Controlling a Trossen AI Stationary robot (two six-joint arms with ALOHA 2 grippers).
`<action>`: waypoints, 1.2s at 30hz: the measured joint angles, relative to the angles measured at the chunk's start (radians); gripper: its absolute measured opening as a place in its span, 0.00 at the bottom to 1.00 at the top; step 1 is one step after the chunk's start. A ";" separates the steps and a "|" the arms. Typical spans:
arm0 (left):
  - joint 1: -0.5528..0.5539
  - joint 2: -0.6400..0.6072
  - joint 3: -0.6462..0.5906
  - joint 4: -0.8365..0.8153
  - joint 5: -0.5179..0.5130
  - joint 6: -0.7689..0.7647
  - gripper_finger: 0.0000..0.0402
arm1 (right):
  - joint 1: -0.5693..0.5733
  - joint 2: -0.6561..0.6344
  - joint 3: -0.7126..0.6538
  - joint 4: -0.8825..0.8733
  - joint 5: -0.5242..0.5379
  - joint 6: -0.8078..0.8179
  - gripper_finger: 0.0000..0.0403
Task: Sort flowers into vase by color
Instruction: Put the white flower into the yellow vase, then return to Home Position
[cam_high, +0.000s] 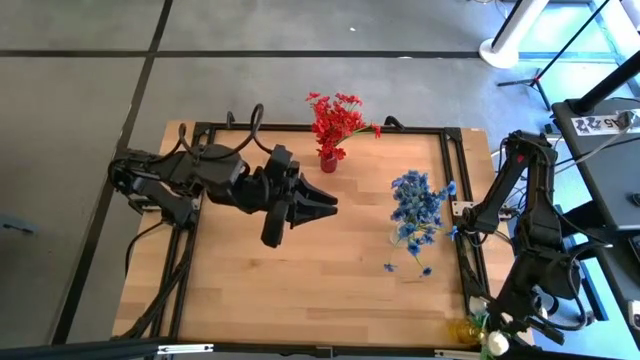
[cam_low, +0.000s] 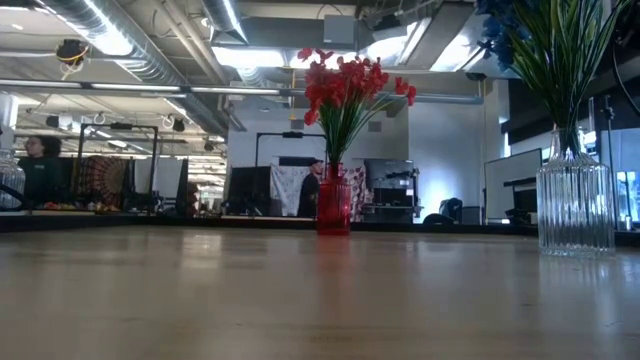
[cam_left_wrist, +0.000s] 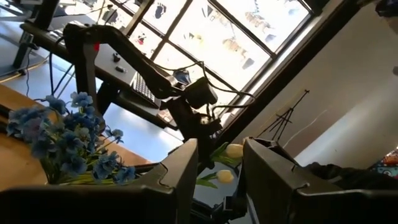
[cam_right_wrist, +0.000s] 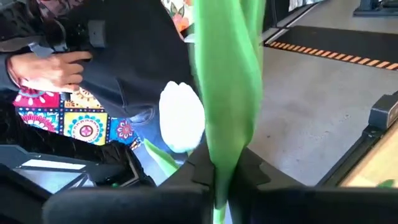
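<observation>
Red flowers (cam_high: 335, 120) stand in a red vase (cam_low: 333, 205) at the table's far side. Blue flowers (cam_high: 415, 205) fill a clear ribbed vase (cam_low: 573, 205) toward the right. My right gripper (cam_right_wrist: 217, 177) is at the table's near right corner, shut on a white flower (cam_high: 497, 343) beside a small yellow vessel (cam_high: 465, 330). My left gripper (cam_high: 325, 205) hovers open above the table's middle, pointing right toward the blue flowers (cam_left_wrist: 62, 137), and touches nothing. My right gripper pinches the white flower's broad green leaf and stem (cam_right_wrist: 227, 149) between its two fingers. The leaf runs straight out past the fingertips, along the fingers. The white blossom (cam_right_wrist: 180, 118) stands clear beside the leaf, beyond the fingers.
Some blue blossoms (cam_high: 390, 266) hang over the wood near the clear vase. A black frame (cam_high: 455, 170) rims the table. In the right wrist view a person's hand (cam_right_wrist: 50, 68) shows in the room behind. Bare wood spreads across the table's near left part.
</observation>
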 joint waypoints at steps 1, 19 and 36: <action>0.002 0.000 0.000 0.000 0.000 0.000 0.31 | 0.000 0.000 0.000 -0.002 -0.007 0.001 0.06; 0.041 -0.013 0.000 -0.004 0.045 0.001 0.31 | 0.000 0.001 0.298 -0.457 -0.056 -0.027 0.42; 0.187 -0.076 0.000 -0.249 0.084 0.131 0.31 | -0.320 -0.088 0.422 -0.519 -0.072 -0.240 0.28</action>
